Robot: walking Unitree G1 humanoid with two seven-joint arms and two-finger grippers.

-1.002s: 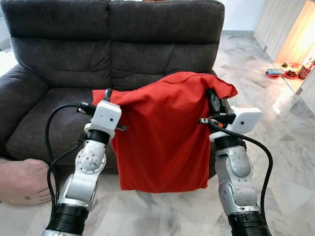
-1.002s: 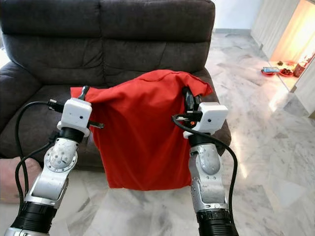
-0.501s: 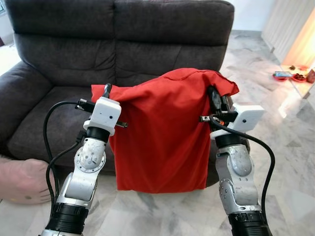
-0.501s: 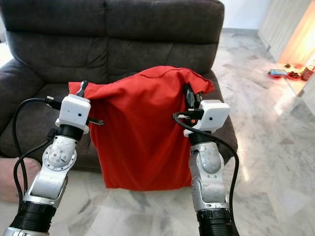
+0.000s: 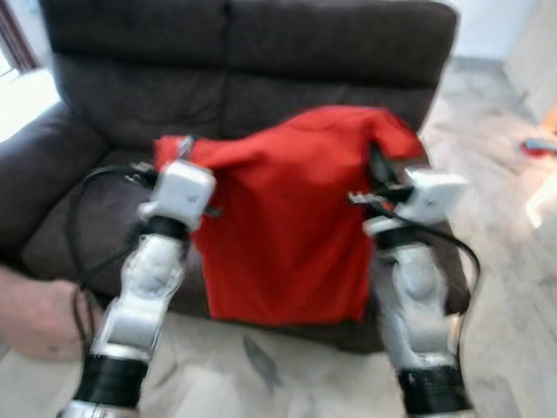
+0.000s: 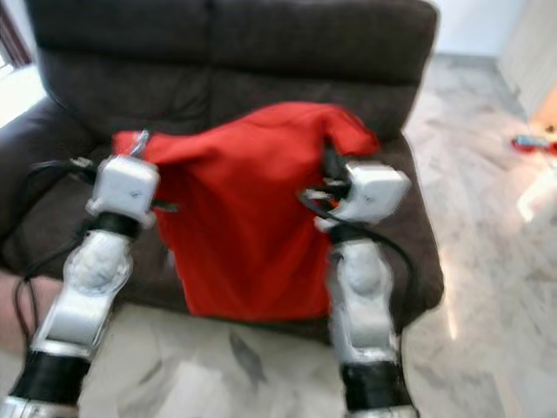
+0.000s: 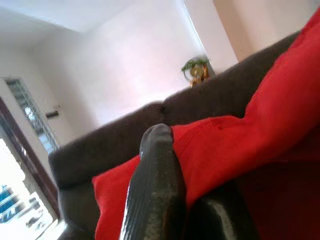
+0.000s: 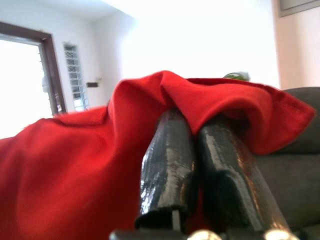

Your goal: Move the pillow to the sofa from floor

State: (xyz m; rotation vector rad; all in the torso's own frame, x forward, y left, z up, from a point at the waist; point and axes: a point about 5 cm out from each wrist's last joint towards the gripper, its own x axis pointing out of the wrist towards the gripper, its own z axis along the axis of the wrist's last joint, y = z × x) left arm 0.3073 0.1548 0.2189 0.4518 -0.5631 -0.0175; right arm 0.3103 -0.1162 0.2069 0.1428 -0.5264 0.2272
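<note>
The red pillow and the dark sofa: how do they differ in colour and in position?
The pillow is bright red; the sofa is dark grey-brown. The pillow hangs in the air in front of the seat, pinched at its top corners by the left gripper and right gripper; the sofa stands on the floor. Both look soft, covered in fabric.

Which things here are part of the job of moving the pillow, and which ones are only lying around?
Part of the job:
- red pillow, hanging between both grippers
- left gripper, shut on one upper corner
- right gripper, shut on the other upper corner
- dark sofa, directly ahead

Only lying around:
- pinkish cushion on the floor
- small items on the marble floor
</note>
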